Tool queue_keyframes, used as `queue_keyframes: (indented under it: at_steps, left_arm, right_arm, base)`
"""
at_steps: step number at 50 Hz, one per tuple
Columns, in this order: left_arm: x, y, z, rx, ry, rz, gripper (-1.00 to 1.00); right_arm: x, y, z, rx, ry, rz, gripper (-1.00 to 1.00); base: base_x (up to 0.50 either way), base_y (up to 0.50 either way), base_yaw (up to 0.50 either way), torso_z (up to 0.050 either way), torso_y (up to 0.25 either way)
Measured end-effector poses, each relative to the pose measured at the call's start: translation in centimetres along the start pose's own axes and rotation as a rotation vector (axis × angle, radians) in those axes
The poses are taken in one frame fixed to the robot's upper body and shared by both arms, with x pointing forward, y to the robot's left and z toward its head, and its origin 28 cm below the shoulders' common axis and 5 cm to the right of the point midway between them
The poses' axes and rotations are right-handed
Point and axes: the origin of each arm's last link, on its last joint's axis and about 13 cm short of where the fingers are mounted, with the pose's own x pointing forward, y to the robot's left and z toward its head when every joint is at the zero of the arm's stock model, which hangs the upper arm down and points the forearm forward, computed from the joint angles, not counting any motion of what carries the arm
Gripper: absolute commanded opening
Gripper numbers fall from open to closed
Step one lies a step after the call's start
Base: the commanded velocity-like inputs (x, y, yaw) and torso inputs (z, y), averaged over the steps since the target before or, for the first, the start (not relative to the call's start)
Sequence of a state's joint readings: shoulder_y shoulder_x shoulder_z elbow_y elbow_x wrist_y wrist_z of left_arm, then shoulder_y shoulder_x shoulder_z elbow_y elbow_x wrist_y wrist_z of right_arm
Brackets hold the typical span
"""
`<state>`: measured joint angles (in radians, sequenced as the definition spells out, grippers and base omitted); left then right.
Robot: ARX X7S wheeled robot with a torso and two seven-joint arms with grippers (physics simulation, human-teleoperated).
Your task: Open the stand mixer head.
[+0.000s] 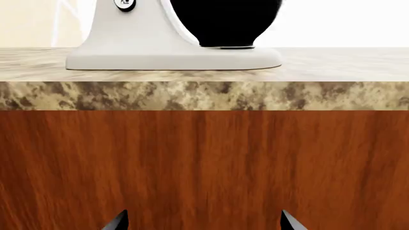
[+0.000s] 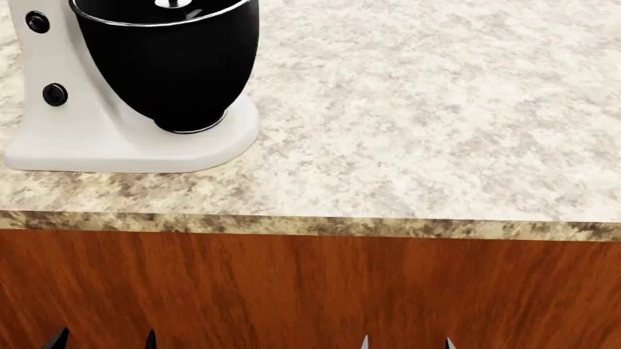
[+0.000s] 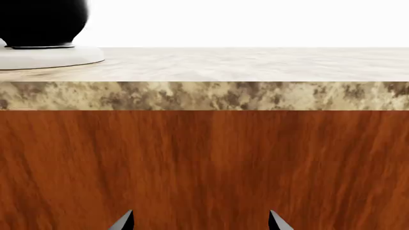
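Black bowl [image 2: 170,69] on white base [image 2: 126,149] — speckled countertop [image 2: 437,109] (wood front [image 2: 310,291]).

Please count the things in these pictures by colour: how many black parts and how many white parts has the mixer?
Black: 3, the bowl and two knobs
White: 1, the column and base
Total: 4

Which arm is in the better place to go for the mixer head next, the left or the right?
Probably the left. In the head view the stand mixer stands at the counter's left, above the left gripper; the right gripper is off to the side. Both are low, before the cabinet front. The head itself is out of frame.
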<state>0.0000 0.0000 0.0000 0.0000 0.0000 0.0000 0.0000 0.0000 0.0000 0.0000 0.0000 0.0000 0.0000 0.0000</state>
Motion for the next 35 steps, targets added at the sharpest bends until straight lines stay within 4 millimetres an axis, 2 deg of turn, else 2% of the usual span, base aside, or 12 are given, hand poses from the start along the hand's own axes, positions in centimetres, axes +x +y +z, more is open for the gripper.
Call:
queue_keyframes:
  at_steps: [12, 14, 26, 35]
  left_arm:
    - [0.0, 0.0, 0.0, 0.002, 0.004, 0.006, 1.00]
    - [0.3, 0.2, 0.7, -0.009, 0.006, 0.014, 1.00]
    - [0.6, 0.1, -0.1, 0.001, 0.088, 0.055, 1.00]
    - [1.2, 0.2, 3.0, 0.015, 0.043, 0.074, 1.00]
  right_arm:
    - [0.0, 0.1, -0.1, 0.008, 0.012, -0.001, 1.00]
    - [0.3, 0.0, 0.7, 0.008, -0.004, -0.004, 1.00]
    - [0.3, 0.3, -0.1, 0.007, 0.047, -0.001, 1.00]
    - [0.9, 0.3, 2.6, 0.000, 0.006, 0.013, 1.00]
  base:
    - [0.00, 0.00, 0.00, 0.000, 0.000]
    - [0.00, 0.00, 0.00, 0.000, 0.000]
    - [0.00, 0.00, 0.00, 0.000, 0.000]
    - [0.00, 0.00, 0.00, 0.000, 0.000]
